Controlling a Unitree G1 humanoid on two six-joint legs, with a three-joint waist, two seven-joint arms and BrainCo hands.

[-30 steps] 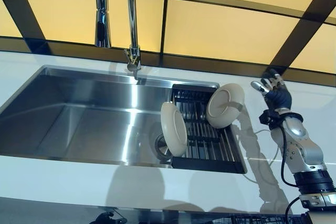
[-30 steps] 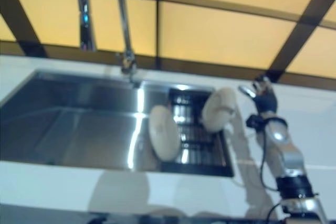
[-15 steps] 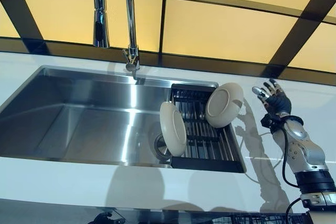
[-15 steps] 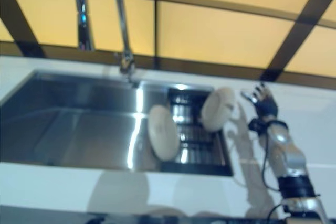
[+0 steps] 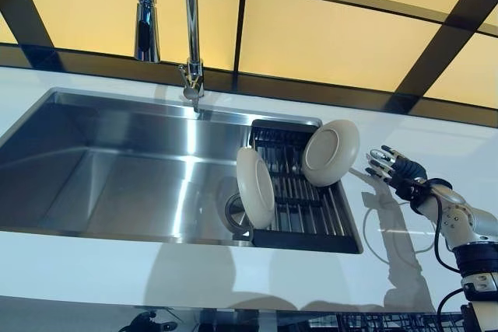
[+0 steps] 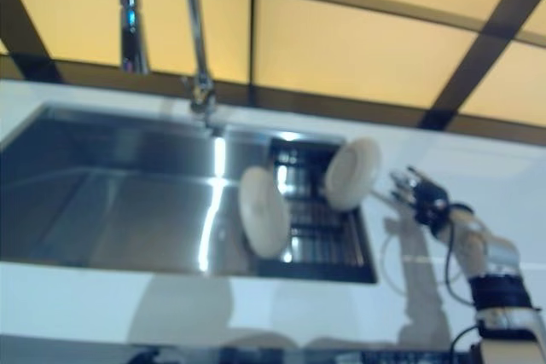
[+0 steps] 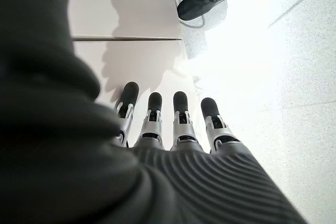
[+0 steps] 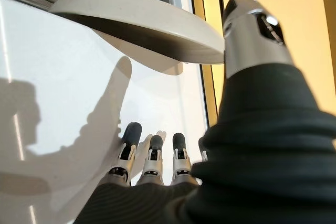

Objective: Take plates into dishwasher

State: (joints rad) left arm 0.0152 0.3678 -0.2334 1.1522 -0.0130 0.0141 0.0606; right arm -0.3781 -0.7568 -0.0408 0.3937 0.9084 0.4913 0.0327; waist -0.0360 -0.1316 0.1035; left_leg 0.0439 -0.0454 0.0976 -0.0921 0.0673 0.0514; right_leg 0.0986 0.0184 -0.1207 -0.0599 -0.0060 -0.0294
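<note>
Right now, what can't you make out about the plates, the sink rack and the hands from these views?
- Dishwasher: only a bit of its rack shows, at the bottom edge.
- Near plate: its foot in the rack is hidden by its own body.
- Far plate: in the right wrist view its own body is in the way, so its rest on the rack is unseen.
- Left robot hand: the eye views cut it off at the bottom; its wrist view shows it, over floor.
- Right robot hand: open, not touching the plate.

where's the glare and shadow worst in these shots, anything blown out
Left wrist view: floor past the left robot hand is blown out white. Left eye view: bright streak down the sink wall. Right wrist view: right robot hand casts a sharp shadow on the counter.
</note>
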